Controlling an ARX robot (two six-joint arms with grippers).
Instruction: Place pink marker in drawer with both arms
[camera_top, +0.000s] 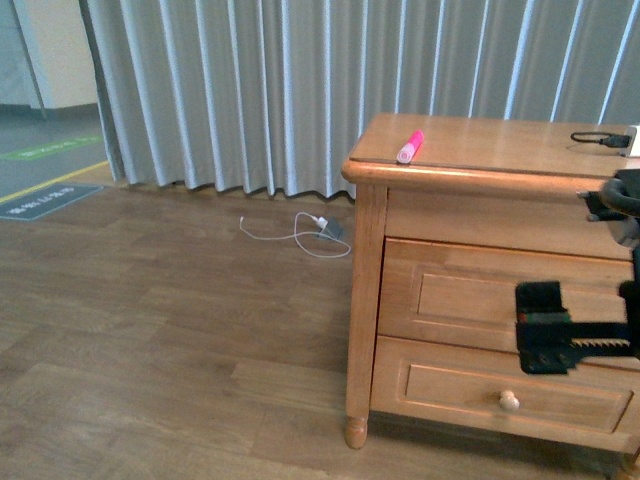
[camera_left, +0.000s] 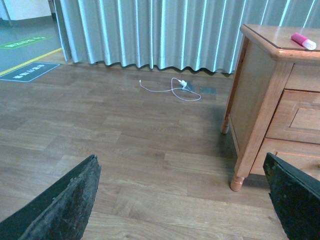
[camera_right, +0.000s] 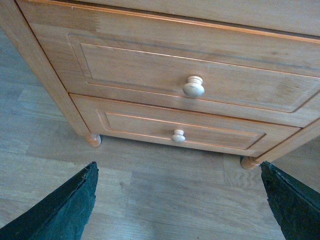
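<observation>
Right arm: boxy black block at the right edge, with a grey toothed rail.
Left fingers: black wedges, scuffed and grey-speckled, in the lower corners.
Right fingers: matte teal-black wedges in the lower corners.

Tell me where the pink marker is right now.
In the front view the pink marker lies on the dresser top, near its front left corner, above the shut drawer.
</observation>
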